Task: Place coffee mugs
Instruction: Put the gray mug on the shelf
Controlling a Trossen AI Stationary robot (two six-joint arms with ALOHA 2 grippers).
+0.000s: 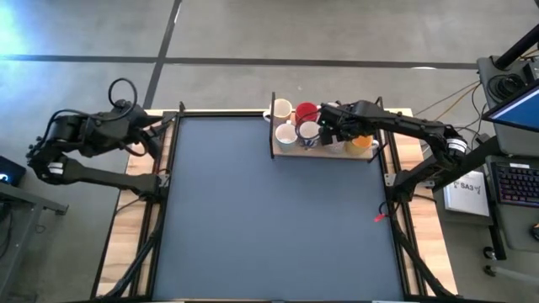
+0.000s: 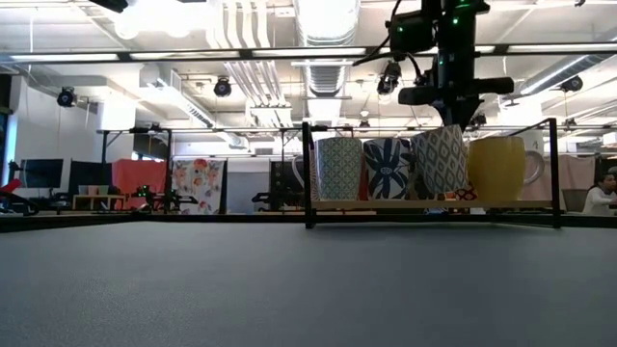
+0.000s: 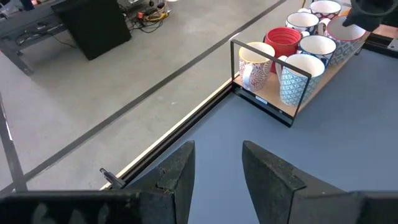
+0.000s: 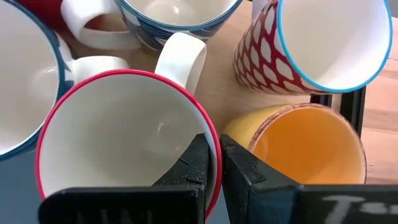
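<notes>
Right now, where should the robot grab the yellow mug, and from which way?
Best by the rim wall, coming straight down from above. The yellow mug stands upright and open-topped at the rack's right end, so one finger can slip inside and one outside. The right gripper already pinches the neighbouring red-rimmed mug this way. Its handle looks harder to reach.

light is even and fairly bright on my feeds, coming from long ceiling strips (image 2: 87, 56) that blow out white above the right tool (image 4: 212, 163). the tabletop (image 1: 269, 210) reads flat and matte, with no hard shadows. a pale glare patch sits on the floor (image 1: 13, 34) beyond the left tool (image 3: 214, 174). up close, the right tool's fingers (image 4: 186, 168) look soft and grainy, while the red-rimmed mug (image 4: 118, 137) they pinch is sharper, its white inside softly shaded. the mugs (image 2: 424, 166) under that tool are backlit and dull.
</notes>
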